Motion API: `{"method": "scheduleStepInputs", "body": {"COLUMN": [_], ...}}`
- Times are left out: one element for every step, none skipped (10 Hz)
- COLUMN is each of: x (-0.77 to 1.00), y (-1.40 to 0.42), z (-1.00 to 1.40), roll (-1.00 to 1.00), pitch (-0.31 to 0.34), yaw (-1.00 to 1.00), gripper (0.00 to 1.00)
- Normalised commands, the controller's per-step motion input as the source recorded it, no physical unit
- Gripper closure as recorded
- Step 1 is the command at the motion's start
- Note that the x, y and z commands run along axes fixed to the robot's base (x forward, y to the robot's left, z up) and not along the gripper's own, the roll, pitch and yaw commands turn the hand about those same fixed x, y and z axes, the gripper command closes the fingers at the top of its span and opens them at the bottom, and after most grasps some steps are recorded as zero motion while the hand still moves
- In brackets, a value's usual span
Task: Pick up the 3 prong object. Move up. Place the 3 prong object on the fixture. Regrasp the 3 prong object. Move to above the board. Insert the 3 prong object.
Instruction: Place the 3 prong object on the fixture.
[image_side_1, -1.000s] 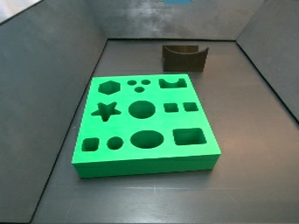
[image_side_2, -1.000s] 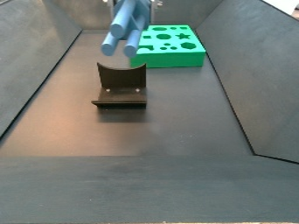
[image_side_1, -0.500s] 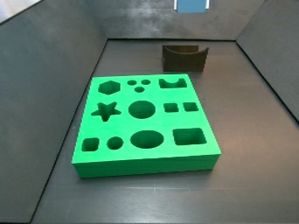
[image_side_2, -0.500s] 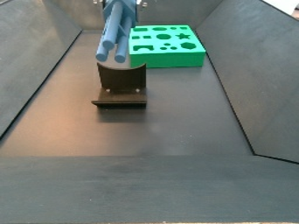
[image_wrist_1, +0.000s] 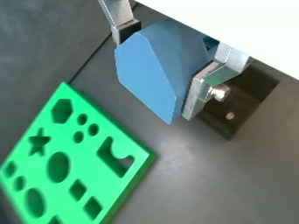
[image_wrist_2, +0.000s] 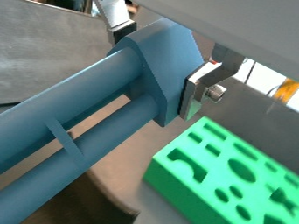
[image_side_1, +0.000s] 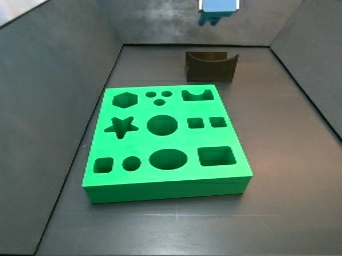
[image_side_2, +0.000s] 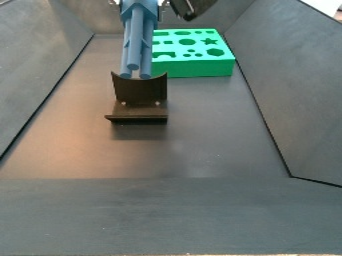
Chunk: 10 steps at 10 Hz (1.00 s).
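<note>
lowering the 3 prong object (image_side_2: 134, 40) squarely into the fixture (image_side_2: 138, 98) notch looks like the step in hand; the prong ends hang just above that notch, so a slow, straight descent should seat them without tipping. the piece is blue, with long round prongs from a wedge-shaped head. the gripper (image_wrist_1: 163, 66), above the fixture, has its jaws closed on that head. beyond the fixture lies the board (image_side_2: 190, 52).

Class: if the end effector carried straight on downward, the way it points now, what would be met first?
Probably the fixture. The end effector holds the 3 prong object tilted, prongs slanting down, just above the fixture's notch; those prongs would likely meet it first, though depth is unclear.
</note>
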Motion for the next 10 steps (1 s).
{"method": "scheduleStepInputs", "body": {"x": [0.08, 0.07, 0.07, 0.08, 0.08, 0.07, 0.07, 0.08, 0.08, 0.10], "y": [0.04, 0.04, 0.04, 0.04, 0.04, 0.04, 0.03, 0.02, 0.02, 0.02], "z": [-0.01, -0.02, -0.01, -0.01, -0.02, -0.01, 0.00, -1.00, -1.00, -1.00], "roll": [-1.00, -1.00, -0.96, -0.71, -0.52, -0.34, -0.24, -0.12, -0.10, -0.09], "pitch": [0.173, 0.190, 0.193, 0.150, 0.115, 0.080, 0.037, -0.018, -0.042, -0.074], "yaw": [-0.07, -0.11, -0.15, -0.18, -0.19, -0.19, -0.19, -0.14, -0.12, -0.09], "gripper": [1.00, 1.00, 1.00, 1.00, 1.00, 1.00, 1.00, 1.00, 1.00, 1.00]}}
